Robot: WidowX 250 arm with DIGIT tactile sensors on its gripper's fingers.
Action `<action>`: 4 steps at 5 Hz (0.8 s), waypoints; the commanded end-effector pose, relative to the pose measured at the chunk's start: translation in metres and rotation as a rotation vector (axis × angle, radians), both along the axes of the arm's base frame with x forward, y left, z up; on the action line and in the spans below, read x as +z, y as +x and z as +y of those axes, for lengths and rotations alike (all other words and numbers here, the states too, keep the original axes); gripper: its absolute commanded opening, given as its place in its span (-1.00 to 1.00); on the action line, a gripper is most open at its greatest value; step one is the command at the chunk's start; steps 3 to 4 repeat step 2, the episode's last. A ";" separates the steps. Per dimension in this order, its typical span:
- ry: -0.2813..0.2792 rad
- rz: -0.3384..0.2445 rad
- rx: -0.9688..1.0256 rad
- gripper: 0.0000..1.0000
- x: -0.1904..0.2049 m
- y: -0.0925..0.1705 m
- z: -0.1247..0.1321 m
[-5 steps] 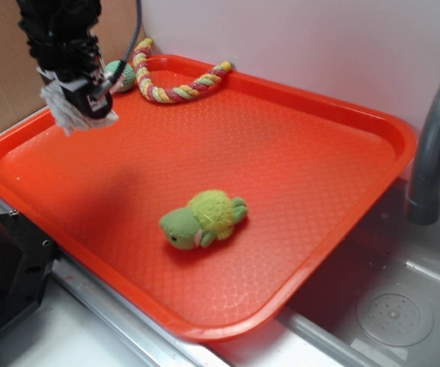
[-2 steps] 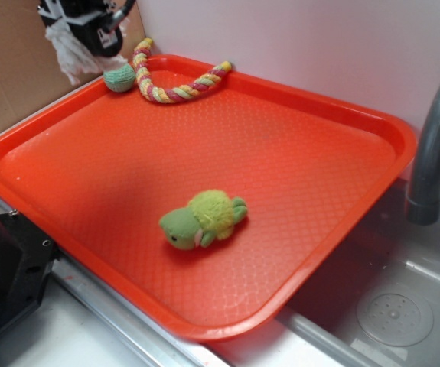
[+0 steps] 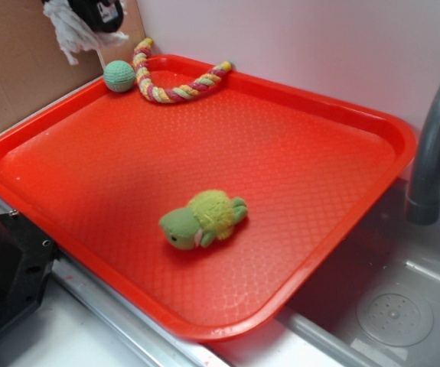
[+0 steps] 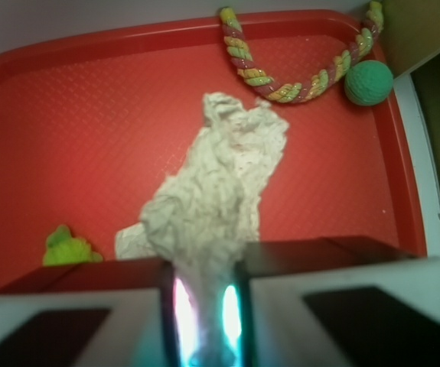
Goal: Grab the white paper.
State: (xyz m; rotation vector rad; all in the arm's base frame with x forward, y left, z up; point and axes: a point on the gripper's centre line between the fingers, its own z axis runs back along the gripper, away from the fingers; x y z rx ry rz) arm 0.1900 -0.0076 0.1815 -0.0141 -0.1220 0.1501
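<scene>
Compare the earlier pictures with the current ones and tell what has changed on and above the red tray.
The tool, shut on the white paper, has risen and drawn back toward the tray's far left corner, nearly out of the exterior view. The paper hangs clear of the tray. The green plush toy, the rope and the green ball have not moved.

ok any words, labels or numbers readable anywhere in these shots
None. No print shows on the white paper, the red tray, the green plush toy, the rope or the faucet. The pincer shows only glowing pads, no lettering.
</scene>
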 end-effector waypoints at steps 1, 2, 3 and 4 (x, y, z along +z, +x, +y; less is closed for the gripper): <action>-0.022 -0.089 -0.022 -1.00 0.033 0.004 0.009; -0.022 -0.113 -0.006 -1.00 0.033 0.010 0.015; -0.022 -0.113 -0.006 -1.00 0.033 0.010 0.015; -0.022 -0.113 -0.006 -1.00 0.033 0.010 0.015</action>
